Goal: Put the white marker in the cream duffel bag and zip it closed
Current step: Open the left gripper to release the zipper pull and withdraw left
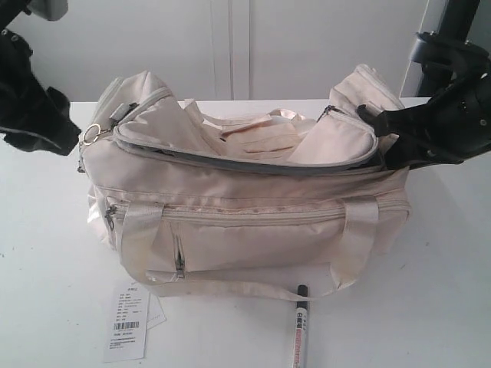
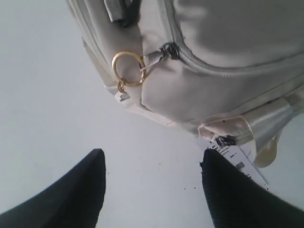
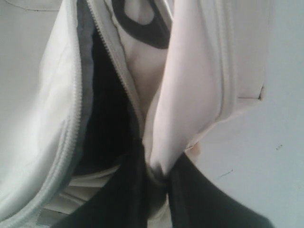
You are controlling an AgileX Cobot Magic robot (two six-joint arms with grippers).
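1. Two black robot hands flank the scene. At far left, the left hand (image 2: 152, 159) hangs spread wide and empty over the white counter (image 1: 46, 253), just beside the bag's end.
2. Near it, a gold ring zipper pull (image 2: 128, 69) dangles at the left end of the top zipper.
3. A white paper barcode tag (image 1: 126, 330) lies on the counter in front.
4. In the centre sits the large, soft cream duffel bag (image 1: 253, 222). Its curved top flap is unzipped and grey lining shows.
5. Right of centre, the slim white marker (image 1: 299, 330) lies on the counter, black cap just beside the bag's base. It is probably light, stiff, smooth and apt to roll, so it is best pinched across mid-barrel.
6. At far right, the right hand (image 3: 159, 173) is clenched on a limp fold of the bag's fabric by the open zipper.
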